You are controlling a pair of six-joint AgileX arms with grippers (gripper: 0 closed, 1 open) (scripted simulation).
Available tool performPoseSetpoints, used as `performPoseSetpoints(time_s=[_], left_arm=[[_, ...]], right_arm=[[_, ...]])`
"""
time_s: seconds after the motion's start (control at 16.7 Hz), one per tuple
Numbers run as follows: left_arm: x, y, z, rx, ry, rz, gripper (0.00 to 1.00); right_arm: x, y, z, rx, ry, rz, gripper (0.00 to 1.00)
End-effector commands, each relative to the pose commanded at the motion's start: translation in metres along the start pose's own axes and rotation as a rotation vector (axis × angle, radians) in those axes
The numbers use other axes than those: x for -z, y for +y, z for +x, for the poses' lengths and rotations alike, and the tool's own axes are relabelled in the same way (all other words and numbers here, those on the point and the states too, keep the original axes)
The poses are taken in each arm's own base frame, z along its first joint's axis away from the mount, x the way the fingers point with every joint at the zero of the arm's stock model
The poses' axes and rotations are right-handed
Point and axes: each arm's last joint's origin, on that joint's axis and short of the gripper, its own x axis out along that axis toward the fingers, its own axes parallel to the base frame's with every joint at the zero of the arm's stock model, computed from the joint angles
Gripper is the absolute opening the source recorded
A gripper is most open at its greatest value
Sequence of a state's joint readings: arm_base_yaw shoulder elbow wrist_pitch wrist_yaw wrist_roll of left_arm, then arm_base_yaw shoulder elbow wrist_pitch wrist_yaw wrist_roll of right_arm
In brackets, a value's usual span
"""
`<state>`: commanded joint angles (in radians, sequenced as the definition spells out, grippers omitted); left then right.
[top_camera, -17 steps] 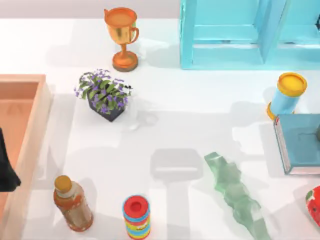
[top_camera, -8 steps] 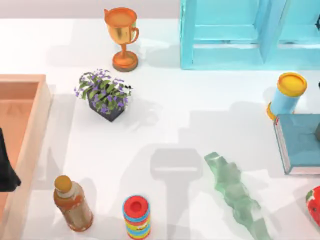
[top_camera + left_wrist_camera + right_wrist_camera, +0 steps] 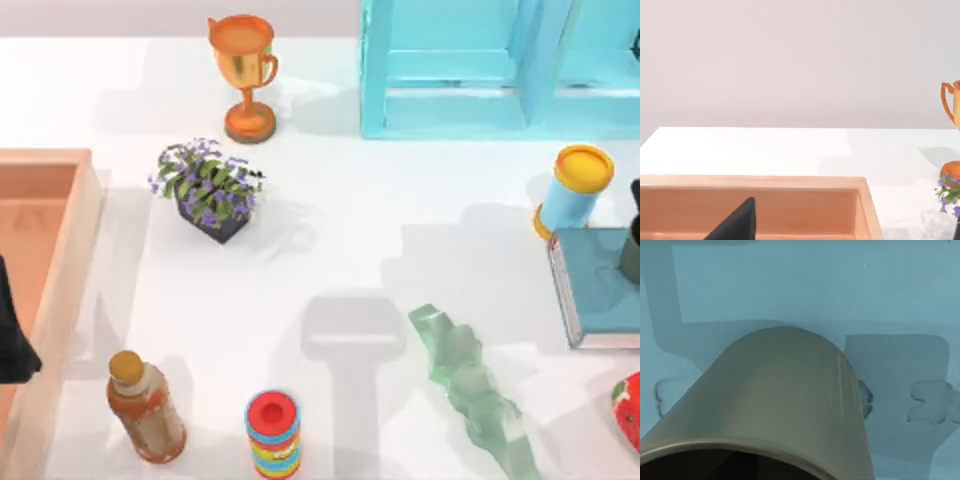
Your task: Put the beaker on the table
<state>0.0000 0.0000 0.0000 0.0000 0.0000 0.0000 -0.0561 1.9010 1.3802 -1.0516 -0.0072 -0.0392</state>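
White bench (image 3: pixel 350 250), seen from above, nearest edge first.

Along the near edge stand a brown bottle (image 3: pixel 146 407) with a tan cap, a striped stack of rings (image 3: pixel 272 436) with a red top, and a pale green glassy strip (image 3: pixel 470 385) lying flat. A red object (image 3: pixel 630 410) is cut off by the right border.

On the left an orange wooden tray (image 3: pixel 60 290) lies on the bench. My left pincer (image 3: pixel 12 335) hangs parked over it as a dark shape at the left border, and its black tip (image 3: pixel 735 222) shows against the tray wall (image 3: pixel 805 205) in the left wrist view. I cannot tell whether it is clenched or released.

At the right edge lies a blue book (image 3: pixel 595 285). The beaker (image 3: pixel 631 250), olive-grey, is over this book and not on the bare bench. In the right wrist view its wall (image 3: pixel 775 395) and dark mouth sit close to the camera, with the book cover (image 3: pixel 900 290) behind. I cannot tell whether it touches the book. My right pincer (image 3: pixel 636 205) is a dark sliver just beyond the beaker. I cannot tell its state either.

Farther back stand a potted purple flower (image 3: pixel 205 190) and a blue cylinder (image 3: pixel 575 190) with a yellow lid, the latter just beside the book.

Farthest are an orange-gold trophy (image 3: pixel 243 75) and a light-blue cabinet (image 3: pixel 470 70).
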Motion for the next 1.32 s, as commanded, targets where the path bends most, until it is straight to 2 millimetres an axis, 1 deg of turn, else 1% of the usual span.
performPoseSetpoints(time_s=[0.72, 0.78, 1.32], left_arm=[[0.0000, 0.0000, 0.0000, 0.000, 0.000, 0.000, 1.00], [0.0000, 0.0000, 0.0000, 0.000, 0.000, 0.000, 1.00], [0.0000, 0.0000, 0.0000, 0.000, 0.000, 0.000, 1.00]], right_arm=[[0.0000, 0.0000, 0.0000, 0.000, 0.000, 0.000, 0.02], [0.0000, 0.0000, 0.0000, 0.000, 0.000, 0.000, 0.00], [-0.0002, -0.0002, -0.0014, 0.000, -0.002, 0.001, 0.00]])
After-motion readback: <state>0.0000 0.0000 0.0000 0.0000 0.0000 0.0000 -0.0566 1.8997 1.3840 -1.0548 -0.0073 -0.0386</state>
